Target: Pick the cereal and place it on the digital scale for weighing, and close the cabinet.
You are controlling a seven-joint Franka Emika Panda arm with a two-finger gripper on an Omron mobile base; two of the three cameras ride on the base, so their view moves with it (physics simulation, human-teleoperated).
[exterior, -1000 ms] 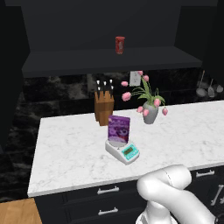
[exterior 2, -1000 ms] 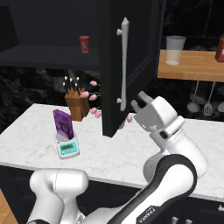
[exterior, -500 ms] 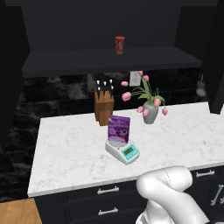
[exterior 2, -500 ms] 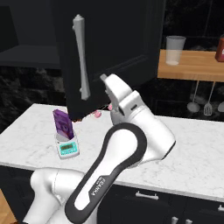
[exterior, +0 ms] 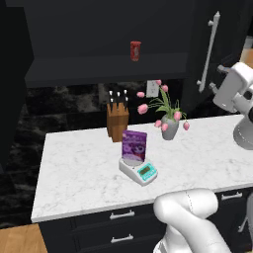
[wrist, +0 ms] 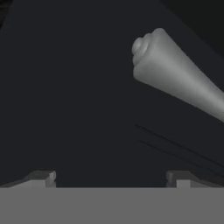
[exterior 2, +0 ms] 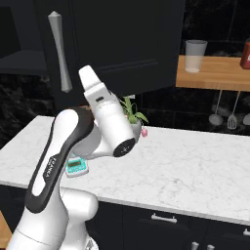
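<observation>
Centrally on a white marble counter [exterior: 74, 168], the purple cereal [exterior: 134, 147] box stands upright on the digital scale [exterior: 140, 171], in front of a wooden knife block [exterior: 117, 122] and left of a vase of pink tulips [exterior: 169, 123]. Above, a small red can [exterior: 135, 51] sits on the shelf of the black cabinet [exterior 2: 122, 44]. The gripper [wrist: 111, 178] faces the cabinet door close up, fingers spread wide apart and holding nothing, just beside the silver bar handle [wrist: 179, 78]
</observation>
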